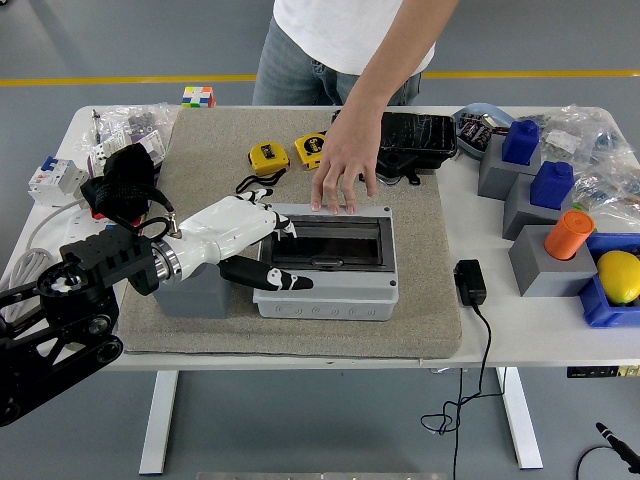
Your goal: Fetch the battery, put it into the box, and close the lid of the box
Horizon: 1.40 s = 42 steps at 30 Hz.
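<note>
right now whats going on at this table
The robot's left hand rests open on the left end of the grey box, whose lid lies flat and looks closed. A person's hand presses on the box's far edge. Only the tip of the right hand is in view.

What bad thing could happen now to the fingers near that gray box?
The person's hand rests on the far edge of the gray box, right beside the robot's left hand. The two might bump. The robot's thumb lies over the box's front left corner, so it might snag there as it pulls away.
</note>
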Each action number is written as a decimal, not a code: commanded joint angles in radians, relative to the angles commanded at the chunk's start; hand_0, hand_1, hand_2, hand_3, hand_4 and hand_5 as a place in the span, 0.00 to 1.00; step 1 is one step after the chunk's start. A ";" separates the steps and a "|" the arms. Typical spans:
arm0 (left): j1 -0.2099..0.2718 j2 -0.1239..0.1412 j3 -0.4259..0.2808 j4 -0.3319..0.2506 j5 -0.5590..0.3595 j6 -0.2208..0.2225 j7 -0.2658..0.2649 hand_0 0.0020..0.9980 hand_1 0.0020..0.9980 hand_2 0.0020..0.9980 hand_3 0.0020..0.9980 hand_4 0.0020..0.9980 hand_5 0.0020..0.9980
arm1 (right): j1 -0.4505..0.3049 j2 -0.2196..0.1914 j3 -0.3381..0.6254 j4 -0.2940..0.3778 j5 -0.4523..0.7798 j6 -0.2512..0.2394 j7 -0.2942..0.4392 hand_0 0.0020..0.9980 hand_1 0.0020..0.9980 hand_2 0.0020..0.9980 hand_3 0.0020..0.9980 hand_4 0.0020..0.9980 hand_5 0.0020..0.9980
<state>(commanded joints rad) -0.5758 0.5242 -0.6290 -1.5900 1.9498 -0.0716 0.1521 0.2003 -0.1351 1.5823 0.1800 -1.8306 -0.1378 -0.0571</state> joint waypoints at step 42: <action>0.217 -0.374 -0.623 0.301 -0.994 -0.076 -0.336 0.98 1.00 1.00 0.96 1.00 1.00 | 0.014 0.044 -0.048 0.000 0.008 0.006 0.000 0.94 0.92 0.84 0.83 1.00 1.00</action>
<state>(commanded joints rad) -0.3586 0.1506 -1.2519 -1.2895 0.9554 -0.1478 -0.1835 0.2147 -0.0914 1.5346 0.1800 -1.8230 -0.1317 -0.0575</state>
